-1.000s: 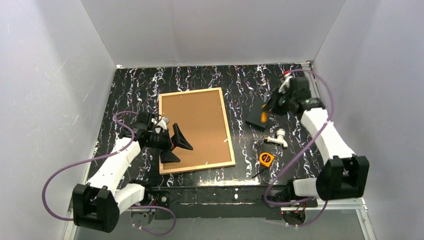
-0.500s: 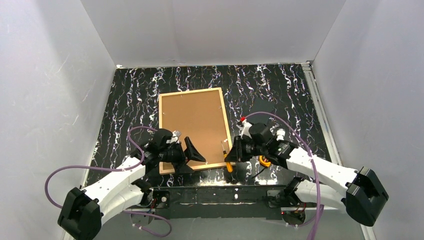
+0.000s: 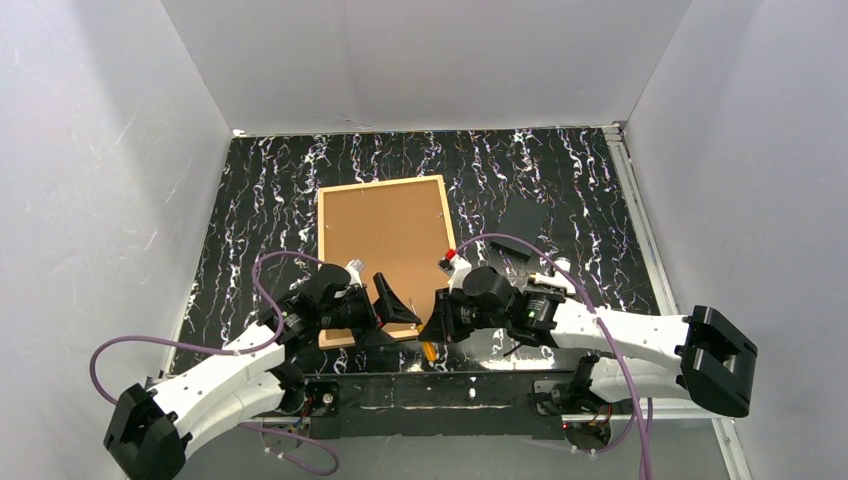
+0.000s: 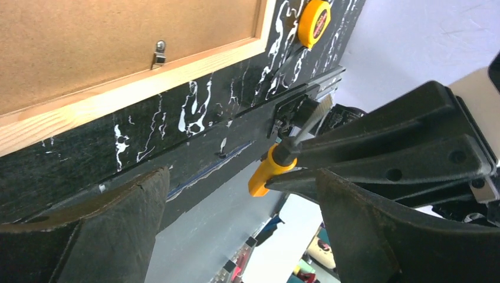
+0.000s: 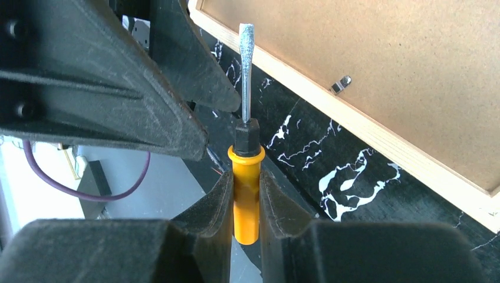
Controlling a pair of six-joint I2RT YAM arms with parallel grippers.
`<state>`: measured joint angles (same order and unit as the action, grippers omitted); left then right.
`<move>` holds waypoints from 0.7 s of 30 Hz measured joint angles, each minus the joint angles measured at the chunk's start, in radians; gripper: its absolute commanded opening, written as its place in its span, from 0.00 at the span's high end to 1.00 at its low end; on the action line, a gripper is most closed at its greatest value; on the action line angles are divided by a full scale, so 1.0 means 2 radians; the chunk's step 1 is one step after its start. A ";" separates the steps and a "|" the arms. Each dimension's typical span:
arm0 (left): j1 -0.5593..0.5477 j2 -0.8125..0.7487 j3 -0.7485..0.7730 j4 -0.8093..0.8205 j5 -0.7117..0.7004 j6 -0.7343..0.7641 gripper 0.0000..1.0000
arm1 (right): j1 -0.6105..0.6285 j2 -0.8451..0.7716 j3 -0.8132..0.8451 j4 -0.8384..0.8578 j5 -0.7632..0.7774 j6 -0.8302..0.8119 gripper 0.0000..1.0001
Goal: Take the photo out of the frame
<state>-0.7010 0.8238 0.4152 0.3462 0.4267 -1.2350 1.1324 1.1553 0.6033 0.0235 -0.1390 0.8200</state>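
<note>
The frame [image 3: 323, 262] of light wood lies face down on the black marbled table. The photo [image 3: 385, 240] sits in it with only its brown backing board showing; the print side is hidden. My left gripper [image 3: 397, 316] hangs open over the middle of the frame's near edge, with nothing between its fingers [image 4: 94, 236]. My right gripper [image 3: 437, 322] is just to its right, shut on the orange handle of a screwdriver [image 5: 246, 188]. The screwdriver's blade [image 5: 246, 65] points toward the frame's near edge [image 5: 365, 127], close to a metal clip [image 5: 341, 84].
A small black rectangle [image 3: 510, 247] lies to the right of the frame, behind my right arm. An orange tape measure [image 4: 312, 23] sits by the near right corner. The table's front rail [image 3: 470, 385] runs just below both grippers. White walls close in three sides.
My right arm has swung from the back right to the frame's near right corner, carrying the screwdriver. My left gripper has shifted toward the near edge and stayed open.
</note>
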 measured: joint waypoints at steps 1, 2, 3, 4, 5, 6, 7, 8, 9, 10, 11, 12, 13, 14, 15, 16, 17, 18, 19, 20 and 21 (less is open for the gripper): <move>-0.003 -0.006 0.000 -0.001 -0.003 0.000 0.08 | 0.002 0.002 0.003 0.002 0.003 0.000 0.99; -0.005 -0.012 0.000 -0.002 -0.008 0.000 0.10 | 0.003 0.004 0.005 0.003 0.004 0.001 0.99; -0.006 -0.016 0.000 -0.002 -0.011 0.000 0.12 | 0.004 0.005 0.007 0.005 0.005 0.002 0.99; -0.007 -0.017 0.000 -0.002 -0.014 0.000 0.15 | 0.006 0.008 0.011 0.006 0.006 0.002 0.99; -0.008 -0.015 0.000 -0.002 -0.014 -0.001 0.18 | 0.009 0.010 0.014 0.007 0.007 0.003 0.99; -0.008 -0.012 0.000 -0.002 -0.015 -0.002 0.21 | 0.013 0.014 0.018 0.009 0.007 0.004 0.99; -0.008 -0.008 0.000 -0.001 -0.016 -0.002 0.25 | 0.018 0.018 0.022 0.011 0.007 0.004 0.99; -0.008 -0.002 0.000 0.000 -0.017 -0.003 0.29 | 0.024 0.021 0.025 0.014 0.009 0.005 0.99; -0.008 0.005 0.002 -0.001 -0.018 -0.003 0.33 | 0.030 0.023 0.028 0.015 0.012 0.005 0.99; -0.008 0.009 0.004 0.000 -0.018 -0.004 0.36 | 0.035 0.024 0.030 0.016 0.014 0.006 0.99; -0.008 0.012 0.006 0.000 -0.019 -0.004 0.39 | 0.040 0.026 0.032 0.016 0.017 0.006 0.99; -0.008 0.013 0.008 -0.001 -0.020 -0.005 0.42 | 0.044 0.027 0.033 0.016 0.019 0.006 0.99; -0.008 0.013 0.010 -0.002 -0.021 -0.006 0.45 | 0.047 0.027 0.033 0.016 0.021 0.006 0.99; -0.008 0.013 0.013 -0.004 -0.023 -0.007 0.47 | 0.051 0.028 0.034 0.016 0.024 0.007 0.99; -0.008 0.013 0.015 -0.005 -0.024 -0.008 0.50 | 0.054 0.029 0.034 0.016 0.028 0.008 0.99; -0.008 0.013 0.016 -0.008 -0.026 -0.010 0.52 | 0.056 0.029 0.034 0.016 0.031 0.008 0.99; -0.008 0.012 0.016 -0.009 -0.027 -0.012 0.55 | 0.058 0.030 0.034 0.016 0.033 0.008 0.99; -0.008 0.012 0.016 -0.010 -0.027 -0.015 0.62 | 0.060 0.031 0.034 0.016 0.036 0.008 0.99; -0.008 0.012 0.016 -0.010 -0.028 -0.019 0.67 | 0.062 0.034 0.035 0.016 0.038 0.008 0.99; -0.008 0.012 0.016 -0.009 -0.028 -0.025 0.75 | 0.064 0.038 0.037 0.016 0.040 0.008 0.99; -0.008 0.012 0.016 -0.008 -0.029 -0.030 0.84 | 0.065 0.043 0.039 0.015 0.042 0.008 0.99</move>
<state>-0.7174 0.8471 0.4480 0.3294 0.3691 -1.2957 1.2621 1.2404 0.6823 0.0544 -0.0544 0.8352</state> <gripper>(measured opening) 0.359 0.243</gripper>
